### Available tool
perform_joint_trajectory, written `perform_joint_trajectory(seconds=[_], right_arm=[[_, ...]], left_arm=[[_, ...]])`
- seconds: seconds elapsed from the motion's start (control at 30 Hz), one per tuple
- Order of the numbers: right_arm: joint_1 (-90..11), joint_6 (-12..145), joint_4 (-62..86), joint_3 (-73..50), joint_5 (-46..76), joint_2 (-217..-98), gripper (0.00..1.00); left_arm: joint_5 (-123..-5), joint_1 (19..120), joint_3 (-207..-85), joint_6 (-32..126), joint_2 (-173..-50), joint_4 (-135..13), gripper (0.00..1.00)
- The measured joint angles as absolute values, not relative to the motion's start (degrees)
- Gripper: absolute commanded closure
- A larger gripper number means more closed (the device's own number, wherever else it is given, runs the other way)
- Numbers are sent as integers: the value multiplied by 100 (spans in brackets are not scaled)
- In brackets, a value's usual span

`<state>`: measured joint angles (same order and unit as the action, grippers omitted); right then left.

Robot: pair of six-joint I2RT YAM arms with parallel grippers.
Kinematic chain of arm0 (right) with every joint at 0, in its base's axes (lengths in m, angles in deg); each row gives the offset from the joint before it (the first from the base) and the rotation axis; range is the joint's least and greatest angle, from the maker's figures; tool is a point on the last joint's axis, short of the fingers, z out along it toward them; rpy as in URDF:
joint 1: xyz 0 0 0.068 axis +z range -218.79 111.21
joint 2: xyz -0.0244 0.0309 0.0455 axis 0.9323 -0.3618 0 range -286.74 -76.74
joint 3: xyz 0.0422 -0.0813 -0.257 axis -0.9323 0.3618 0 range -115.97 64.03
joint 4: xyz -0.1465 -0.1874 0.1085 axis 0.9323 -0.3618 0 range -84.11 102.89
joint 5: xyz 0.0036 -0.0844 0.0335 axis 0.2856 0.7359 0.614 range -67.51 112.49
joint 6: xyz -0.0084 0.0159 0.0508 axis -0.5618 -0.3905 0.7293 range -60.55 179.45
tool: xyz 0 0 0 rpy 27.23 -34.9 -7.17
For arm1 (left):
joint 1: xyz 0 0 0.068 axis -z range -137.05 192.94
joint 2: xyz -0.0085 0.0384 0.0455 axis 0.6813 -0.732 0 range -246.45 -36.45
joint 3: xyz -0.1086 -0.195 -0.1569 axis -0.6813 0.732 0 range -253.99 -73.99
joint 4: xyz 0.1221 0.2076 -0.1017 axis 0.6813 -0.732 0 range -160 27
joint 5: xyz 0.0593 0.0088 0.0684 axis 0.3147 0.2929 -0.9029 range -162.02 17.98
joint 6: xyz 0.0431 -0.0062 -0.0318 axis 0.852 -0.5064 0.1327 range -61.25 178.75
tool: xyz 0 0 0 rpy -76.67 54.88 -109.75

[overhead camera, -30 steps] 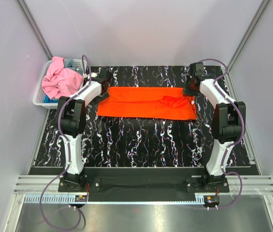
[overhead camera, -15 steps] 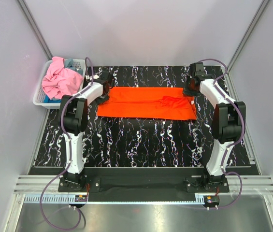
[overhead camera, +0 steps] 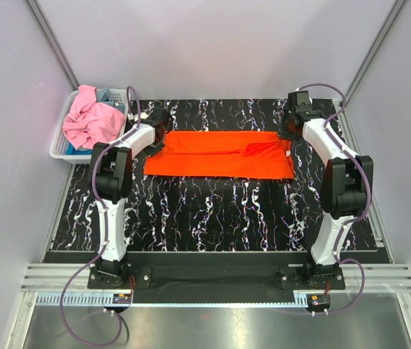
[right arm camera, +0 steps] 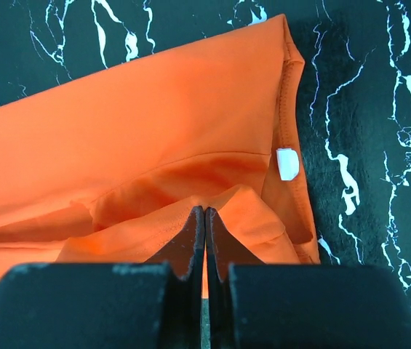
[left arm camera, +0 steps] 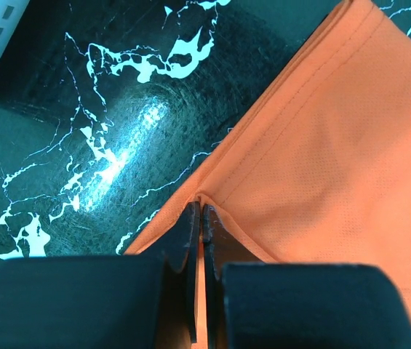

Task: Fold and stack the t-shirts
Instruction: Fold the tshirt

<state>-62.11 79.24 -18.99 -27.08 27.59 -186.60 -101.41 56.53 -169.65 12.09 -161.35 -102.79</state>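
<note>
Between pale, possibly lilac walls [overhead camera: 212,51], orange t-shirt [overhead camera: 205,156] lies on black white-veined table [overhead camera: 212,211]

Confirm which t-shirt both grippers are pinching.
The orange t-shirt, flat on the table: left gripper and right gripper each shut on one end. The pink t-shirt and blue-grey t-shirt sit bunched in the basket.

Both arms stretched forward and angled inward, left gripper [left arm camera: 199,212] and right gripper [right arm camera: 204,211] down low, jaws squeezed tight, each one pinching a bit of the orange t-shirt [overhead camera: 220,154] between its fingertips.
</note>
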Motion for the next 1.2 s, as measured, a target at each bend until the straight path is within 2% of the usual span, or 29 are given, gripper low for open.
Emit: perform_joint_trajectory(seconds=[0.73, 1.0, 1.07, 1.2], right_arm=[[-6248, 7540, -1822, -3674, 2565, -19554, 98], [-6273, 7452, -1866, -4514, 2598, -20160, 99], [-6307, 7439, -1881, -4608, 2593, -20319, 90], [-6393, 7380, -1997, -4798, 2584, -20577, 78]], left_arm=[[-10193, 5629, -17002, 1124, -16157, -10366, 100], [-10213, 5629, -17008, 1085, -16159, -10390, 100], [-10222, 5629, -17032, 1085, -16177, -10410, 100], [-10246, 5629, -17111, 1089, -16231, -10423, 87]])
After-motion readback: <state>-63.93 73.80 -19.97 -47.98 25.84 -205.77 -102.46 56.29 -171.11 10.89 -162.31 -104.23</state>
